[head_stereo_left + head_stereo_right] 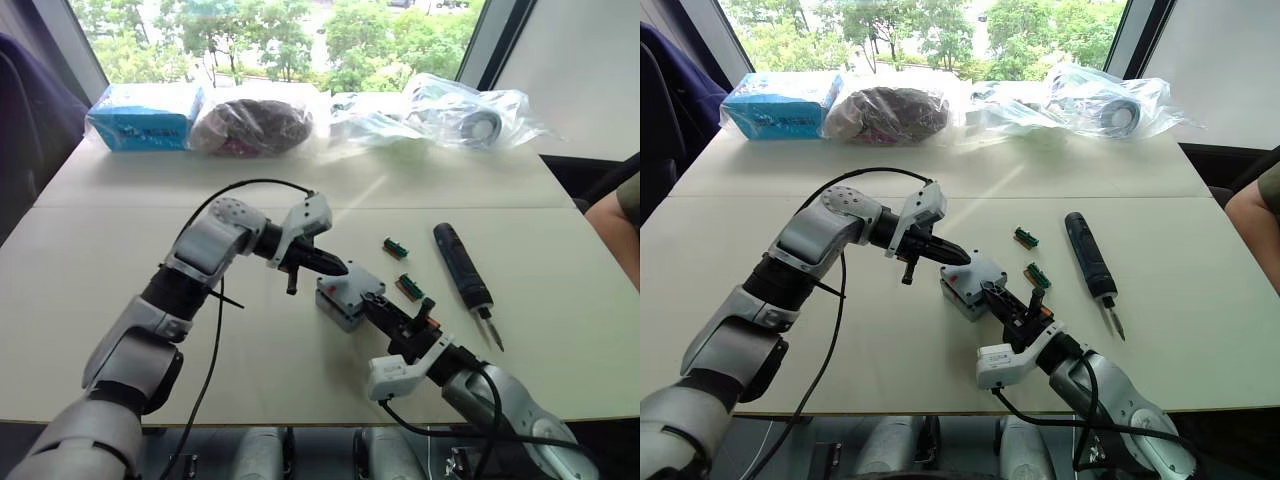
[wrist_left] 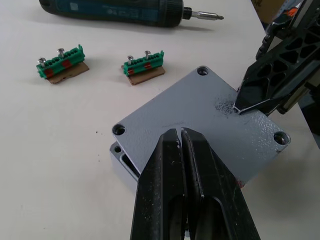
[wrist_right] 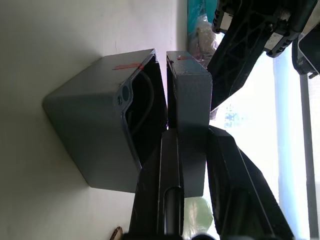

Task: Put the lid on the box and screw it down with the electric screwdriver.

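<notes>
Right gripper (image 3: 192, 165) grips the lid (image 3: 187, 87), gapped above the box (image 3: 100, 130).
Left gripper (image 2: 181, 137), pinched closed, presses the lid; left wrist view shows it offset.

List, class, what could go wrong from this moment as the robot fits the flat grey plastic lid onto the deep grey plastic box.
1. The flat grey plastic lid sits skewed, a corner of the deep grey plastic box showing beneath; its corner holes may miss the box's.
2. The right gripper pinches the lid's edge; letting go may drag it.
3. The left gripper, shut, presses on top and could tip it.
</notes>
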